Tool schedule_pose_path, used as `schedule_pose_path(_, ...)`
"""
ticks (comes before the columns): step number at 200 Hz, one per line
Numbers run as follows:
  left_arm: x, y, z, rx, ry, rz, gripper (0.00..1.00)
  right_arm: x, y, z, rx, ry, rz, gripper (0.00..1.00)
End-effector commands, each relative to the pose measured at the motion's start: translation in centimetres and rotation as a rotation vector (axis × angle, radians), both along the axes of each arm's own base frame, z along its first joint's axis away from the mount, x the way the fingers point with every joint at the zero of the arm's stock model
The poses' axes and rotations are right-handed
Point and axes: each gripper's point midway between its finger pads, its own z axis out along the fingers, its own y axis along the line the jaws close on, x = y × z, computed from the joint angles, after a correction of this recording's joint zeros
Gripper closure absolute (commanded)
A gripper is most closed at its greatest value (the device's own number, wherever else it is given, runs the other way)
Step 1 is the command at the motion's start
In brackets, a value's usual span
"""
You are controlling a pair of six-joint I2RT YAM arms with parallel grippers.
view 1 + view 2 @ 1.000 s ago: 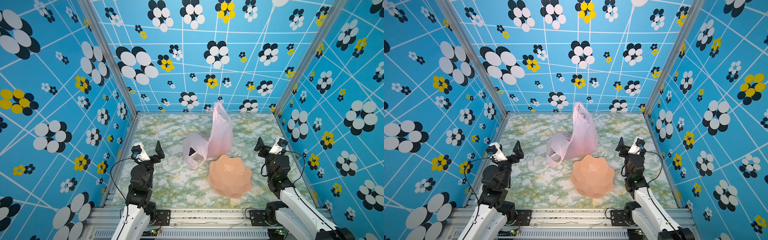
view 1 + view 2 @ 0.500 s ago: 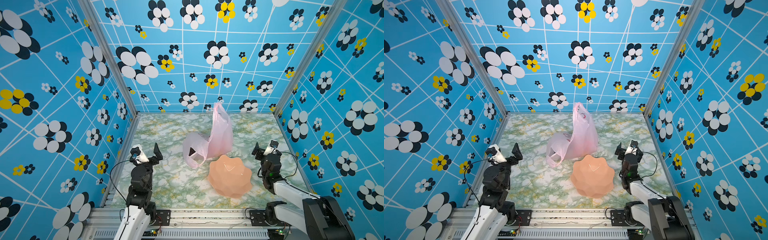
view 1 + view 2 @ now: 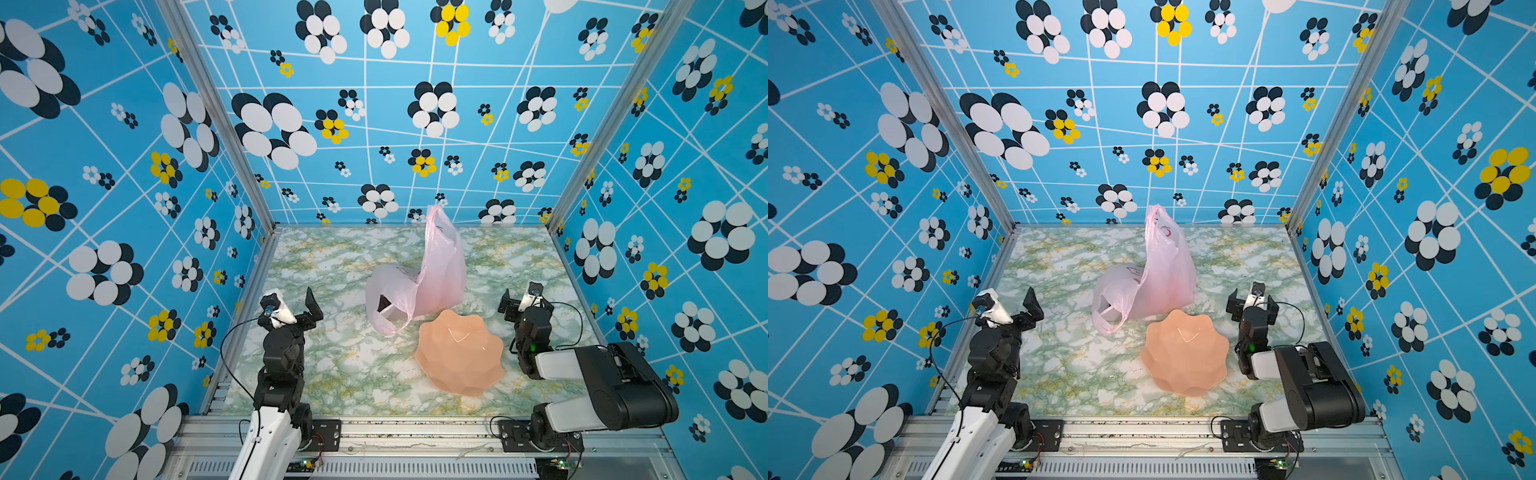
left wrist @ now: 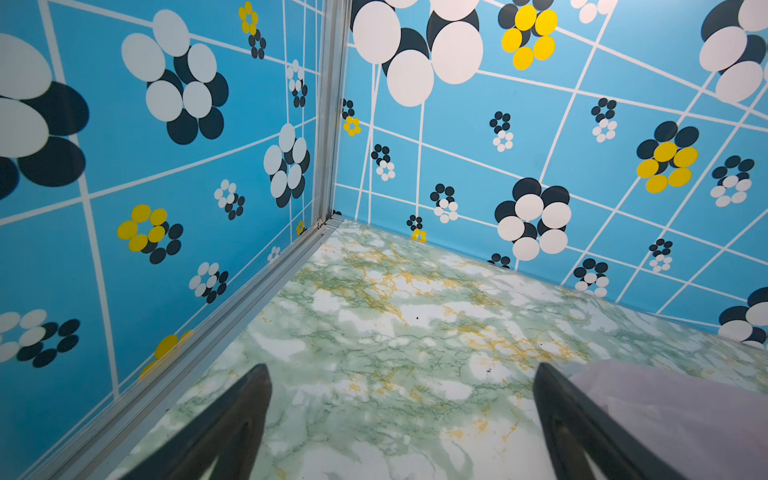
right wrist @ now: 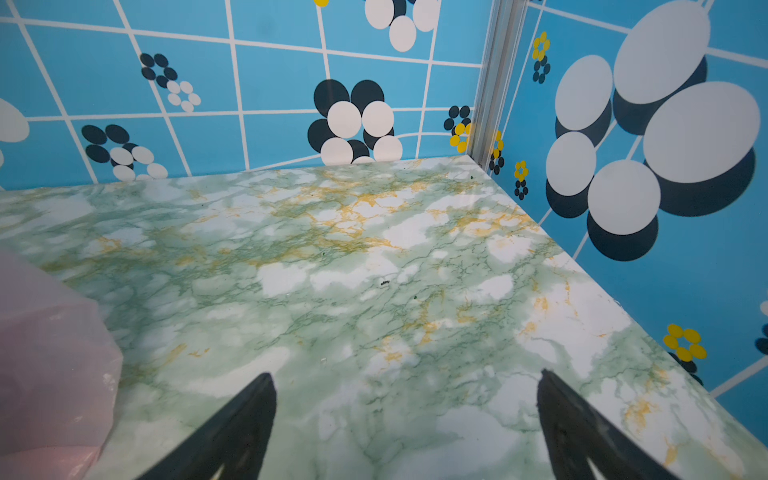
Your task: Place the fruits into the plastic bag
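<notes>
– Jaws first: how do they stand?

– Both pairs spread wide, nothing between them! My left gripper hangs at the left edge of the table, my right gripper at the right edge, and each wrist view shows bare marble between my fingers.

– And the plastic bag?

– Mid-table! The plastic bag is pale pink and crinkled. One side rises upright toward the back wall, and a handle slumps forward and to the left. It is plain in both top views. A corner of it shows beside one finger in my left wrist view, and another at the edge of my right wrist view. Well apart from both grippers.

– The fruits?

– Can't make them out. The film looks deeper pink low down, and a dark patch sits at the handle opening. What it is, I cannot tell.

– Around it?

– A peach scalloped bowl sits just in front of the bag, nearer my right arm. Touching or not, I cannot tell. Green-and-gold marbling underneath, blue flowered walls all round.
</notes>
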Motion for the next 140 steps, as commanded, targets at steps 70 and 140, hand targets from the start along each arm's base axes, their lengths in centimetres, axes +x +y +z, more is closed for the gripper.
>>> schedule_pose_path(70, 1.3, 0.1, -1.7, 0.020, 0.052, -0.028, 0.01, 0.6, 0.5, 0.1, -0.012, -0.059, 0.035, 0.00)
schedule_pose_path(140, 4.3, -1.2, -4.4, 0.091, 0.150, -0.124, 0.01, 2.9, 0.6, -0.5, -0.027, 0.049, 0.030, 0.01)
